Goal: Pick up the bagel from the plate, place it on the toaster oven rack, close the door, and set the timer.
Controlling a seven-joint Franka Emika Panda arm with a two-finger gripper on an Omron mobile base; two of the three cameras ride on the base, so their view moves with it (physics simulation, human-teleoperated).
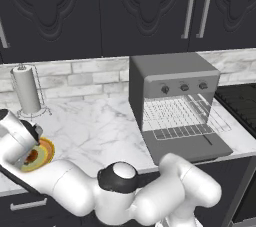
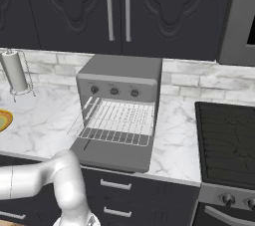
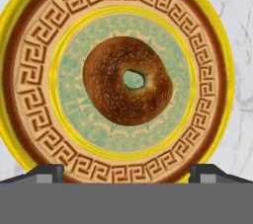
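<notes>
In the hand view the bagel (image 3: 127, 81), a brown ring with a small hole, lies in the pale green centre of the plate (image 3: 34, 70). My gripper (image 3: 126, 171) hangs straight above it, open, with its two finger tips wide apart at the plate's near rim and nothing between them. From the left base view the plate (image 1: 46, 151) sits at the counter's left front, half covered by my hand. The toaster oven (image 1: 172, 71) stands to the right with its door (image 1: 187, 147) folded down flat. The wire rack (image 1: 182, 118) sticks out partly over the door.
A paper towel holder (image 1: 26, 91) stands at the back left by the brick wall. Three knobs (image 1: 184, 87) run across the oven's front above the opening. A black stove top (image 2: 226, 140) lies right of the oven. Dark cabinets hang overhead.
</notes>
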